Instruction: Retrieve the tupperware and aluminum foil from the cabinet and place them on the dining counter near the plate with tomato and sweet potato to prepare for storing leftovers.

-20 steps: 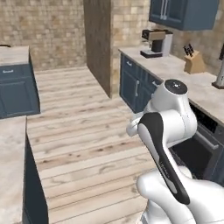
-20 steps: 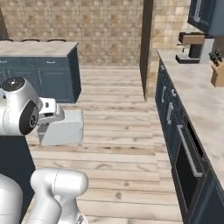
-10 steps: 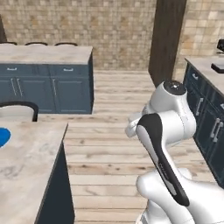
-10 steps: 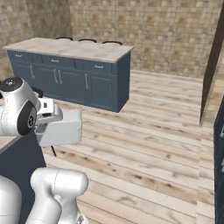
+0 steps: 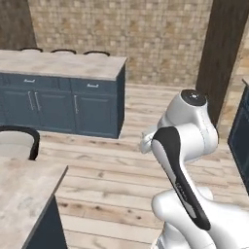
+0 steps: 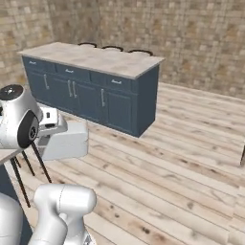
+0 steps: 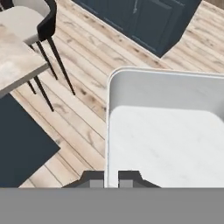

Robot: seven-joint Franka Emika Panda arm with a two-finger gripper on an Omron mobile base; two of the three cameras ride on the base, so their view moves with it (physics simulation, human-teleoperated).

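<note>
My gripper [image 7: 111, 178] is shut on the near rim of the tupperware [image 7: 166, 131], a shallow grey-white container held level above the wood floor. In the right base view the tupperware [image 6: 64, 140] juts out to the right of my hand, at about counter height. A corner of the dining counter [image 5: 24, 194], with its beige marbled top, lies at the lower left of the left base view. That dining counter [image 7: 17, 65] lies just left of the container in the hand view. The aluminum foil, the cabinet and the plate are out of view.
A black-framed stool [image 5: 17, 141] stands against the dining counter's end, and the same stool [image 7: 30, 17] is close to the container's left. Across the floor stands a long dark blue counter [image 6: 95, 60] with drawers. A dark pillar [image 5: 223, 63] rises at right.
The whole picture has swung, so the base has turned: the wall counter with the coffee maker left view and the long blue counter came in. The tupperware stays in my shut gripper.
</note>
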